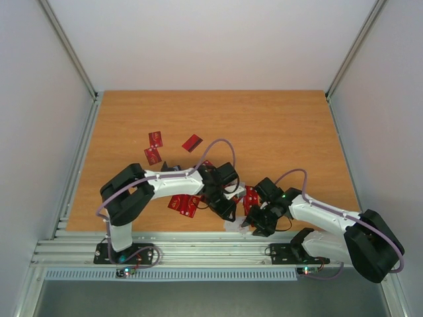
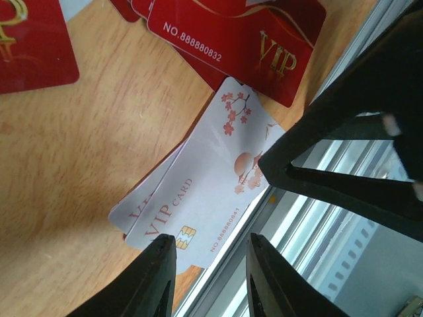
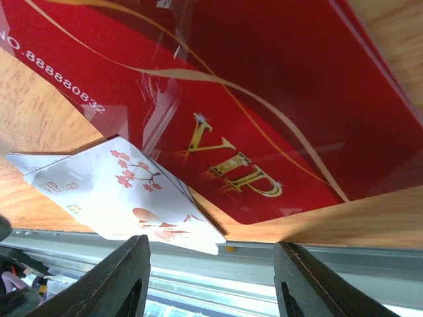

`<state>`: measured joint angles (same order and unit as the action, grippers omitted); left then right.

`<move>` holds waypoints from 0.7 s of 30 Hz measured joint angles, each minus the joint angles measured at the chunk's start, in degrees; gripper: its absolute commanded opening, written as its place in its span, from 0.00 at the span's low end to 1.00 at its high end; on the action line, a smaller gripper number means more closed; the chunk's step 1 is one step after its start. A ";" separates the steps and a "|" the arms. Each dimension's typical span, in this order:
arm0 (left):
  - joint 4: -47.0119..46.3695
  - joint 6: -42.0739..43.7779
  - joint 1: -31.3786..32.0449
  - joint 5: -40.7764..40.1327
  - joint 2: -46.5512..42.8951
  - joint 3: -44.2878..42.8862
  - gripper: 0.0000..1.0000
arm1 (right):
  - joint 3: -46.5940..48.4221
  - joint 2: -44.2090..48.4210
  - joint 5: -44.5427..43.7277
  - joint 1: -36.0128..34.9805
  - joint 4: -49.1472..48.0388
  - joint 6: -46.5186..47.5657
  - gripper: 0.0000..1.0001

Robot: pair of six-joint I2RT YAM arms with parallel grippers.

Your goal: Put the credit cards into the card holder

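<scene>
1. Wooden table [image 1: 284, 132] filled a white-walled bay; three red credit cards [image 1: 155, 139] lay loose toward its back left.
2. What looked like the card holder [image 1: 169, 166], a small dark shape, lay just behind the left arm, partly hidden.
3. Left gripper [image 2: 211, 243] hovered at the near edge, jaws partly apart and clamping nothing, over two stacked white cards [image 2: 198, 191] reaching the metal rail [image 2: 317, 218].
4. Right gripper [image 3: 213, 246] stood just beside it, jaws wide and empty, facing a red VIP card [image 3: 264, 119] touching the white ones.
</scene>
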<state>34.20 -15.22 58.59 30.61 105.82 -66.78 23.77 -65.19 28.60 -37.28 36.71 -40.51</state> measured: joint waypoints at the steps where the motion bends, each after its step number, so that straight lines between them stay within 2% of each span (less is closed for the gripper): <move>1: -0.22 -0.02 0.00 0.28 0.44 0.00 0.32 | -0.13 0.00 0.13 0.00 -0.24 -0.02 0.52; 8: -1.53 -0.90 -0.11 3.45 4.72 -0.26 0.32 | -1.09 0.00 0.85 0.00 -1.77 -0.11 0.50; 21: -2.71 -0.81 -0.07 5.03 4.81 0.39 0.32 | -1.53 0.02 2.12 0.00 -2.86 0.42 0.42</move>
<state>31.48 -16.03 58.52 35.64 110.63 -66.39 22.24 -65.17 30.72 -37.28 33.85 -40.10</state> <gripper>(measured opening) 0.317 0.432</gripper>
